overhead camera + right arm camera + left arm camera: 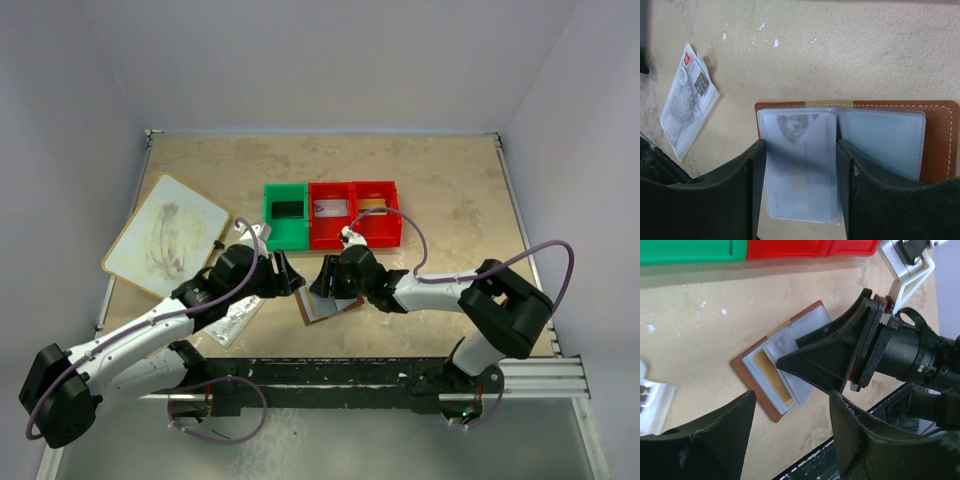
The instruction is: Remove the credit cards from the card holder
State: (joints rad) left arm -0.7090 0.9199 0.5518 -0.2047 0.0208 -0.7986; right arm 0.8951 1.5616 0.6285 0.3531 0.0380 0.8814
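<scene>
On the bench [450, 180], between my two hands, the card holder [782, 352] lies open and flat. My right hand [800, 145] stands about half open, its fingers astride a clear pocket; I judge it is gripping the pocket by its two sides. My left hand [792, 397] hangs wide and empty just short of the holder. I judge this is the extraction step: next, the left must pinch a card [800, 175] edge and slide it out. The plastic blurs the card edges, so I can't count the cards. The right fingers hide the pocket's sides.
</scene>
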